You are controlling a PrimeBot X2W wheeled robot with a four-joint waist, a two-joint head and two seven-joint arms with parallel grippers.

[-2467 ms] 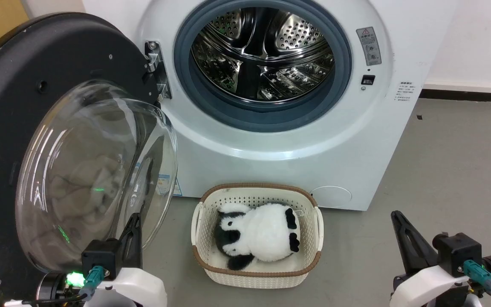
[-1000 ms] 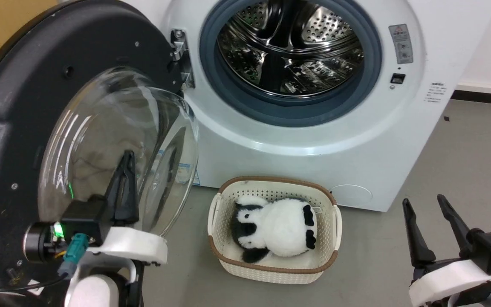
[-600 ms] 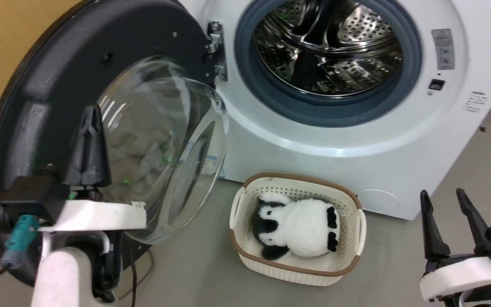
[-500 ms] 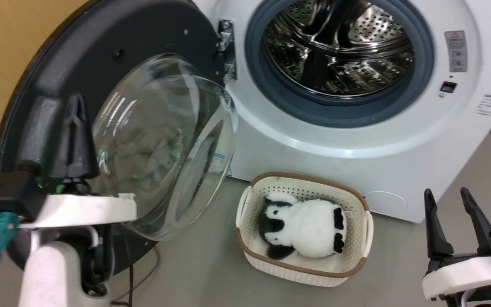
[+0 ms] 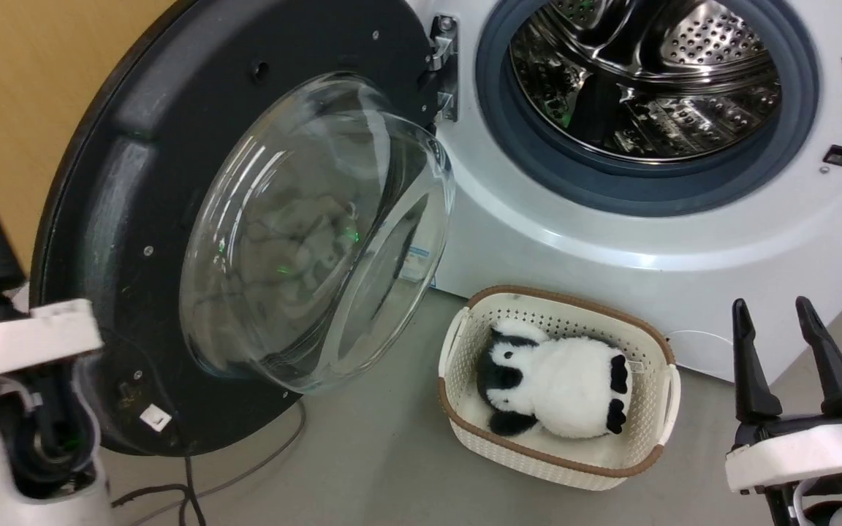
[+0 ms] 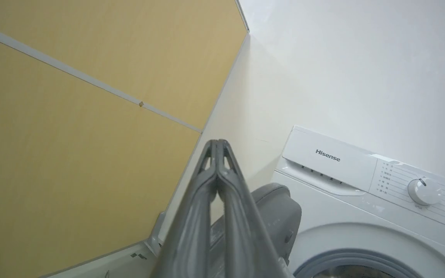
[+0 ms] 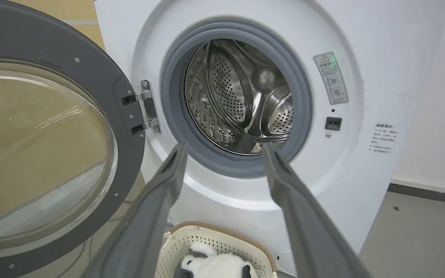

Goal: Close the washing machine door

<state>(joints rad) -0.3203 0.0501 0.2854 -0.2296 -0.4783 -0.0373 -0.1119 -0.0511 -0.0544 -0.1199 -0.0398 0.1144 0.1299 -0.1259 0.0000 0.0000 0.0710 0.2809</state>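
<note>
Since the washing machine door [image 5: 136, 168] hangs wide open on its hinge [image 5: 444, 66] at the left side of the drum opening [image 5: 647, 95], we judge that closing it turns on where its free rim lies. That rim is far from the hinge, at the left of the head view, close beside our left fingers [image 6: 197, 208]. Those fingers are pressed together, holding nothing, and point up toward the wall. The left wrist view shows the door's dark rim just to their right, though we cannot tell whether they touch it. Our right fingers [image 5: 748, 365] stand spread wide and empty, low at the right and well apart from the door, with the basket [image 5: 552, 467] and its plush panda [image 5: 560, 380] between. So the left arm is the nearer one. We reckon the push should go rightward against the door's outer face, sweeping it round the hinge toward the opening.
</note>
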